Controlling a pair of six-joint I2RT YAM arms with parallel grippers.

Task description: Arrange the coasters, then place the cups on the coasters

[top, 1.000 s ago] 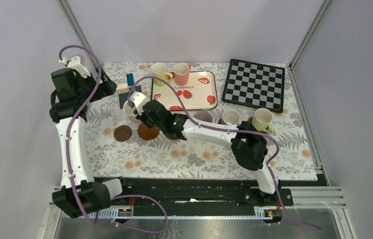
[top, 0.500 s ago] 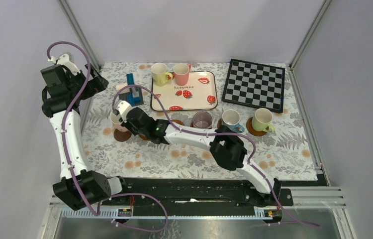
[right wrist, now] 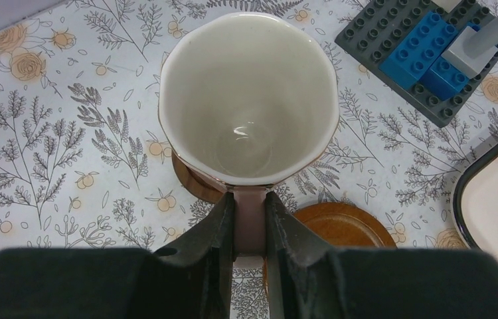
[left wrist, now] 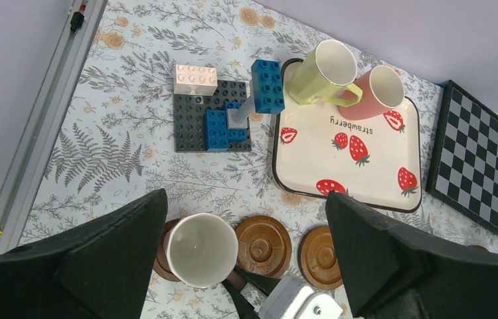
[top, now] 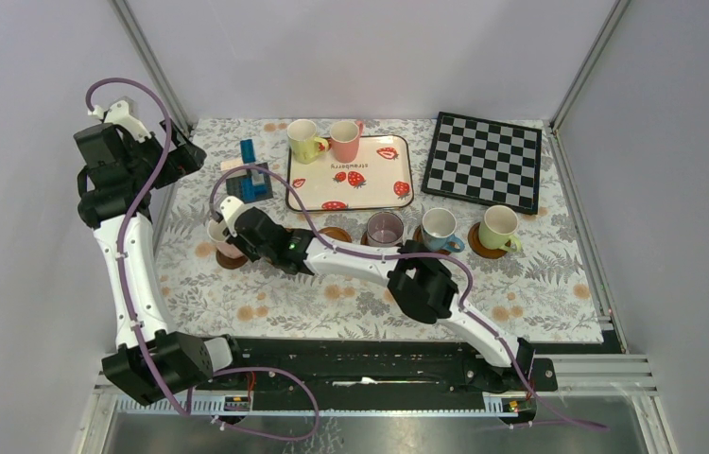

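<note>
Our right hand [right wrist: 249,222] clenches the handle of the pale pink cup [right wrist: 246,93]; it hangs just over the leftmost coaster [right wrist: 190,183], handle toward the hand; our left hand [left wrist: 245,199] gapes empty above.

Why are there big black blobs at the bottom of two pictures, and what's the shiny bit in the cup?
Left wrist view: the blobs are the left fingers, too close to look sharp. Right wrist view: the right fingers, also soft-edged, pinch the handle of the pale pink cup; the shiny bit is light glinting off its glazed bottom.
</note>
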